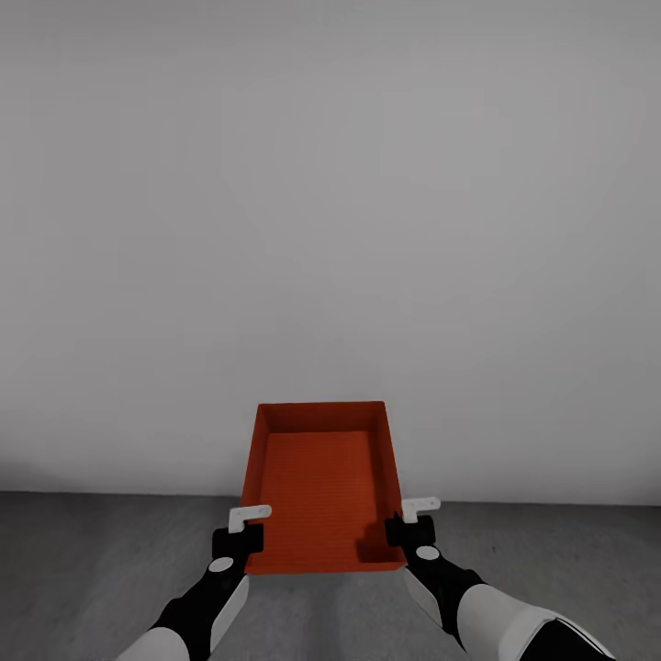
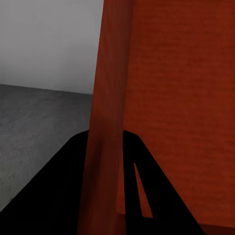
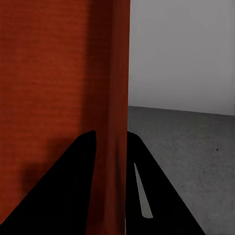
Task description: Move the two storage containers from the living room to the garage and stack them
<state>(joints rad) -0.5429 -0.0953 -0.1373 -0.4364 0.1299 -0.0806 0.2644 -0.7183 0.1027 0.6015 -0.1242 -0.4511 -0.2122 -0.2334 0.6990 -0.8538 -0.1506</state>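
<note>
One orange-red storage container [image 1: 321, 487] is up off the dark grey floor [image 1: 92, 569] by the pale wall [image 1: 330, 229], left gripper [image 1: 240, 534] and right gripper [image 1: 408, 528] each pinching a side wall, so setting down and stacking remain, I'd judge.

Soft, even light across the head view, no hard source showing. The pale wall [image 1: 330, 184] grades gently, a touch dimmer toward the upper corners. No glare anywhere. The floor [image 1: 92, 569] reads flat dark grey, grainy. Inside the storage container [image 1: 321, 487] a small dark shadow sits at its near right corner. In both wrist views the fingers [image 2: 63, 196] [image 3: 58, 191] are pure black silhouettes, no detail, and the close orange wall looks soft and darker along its edge. Render slightly soft overall.
</note>
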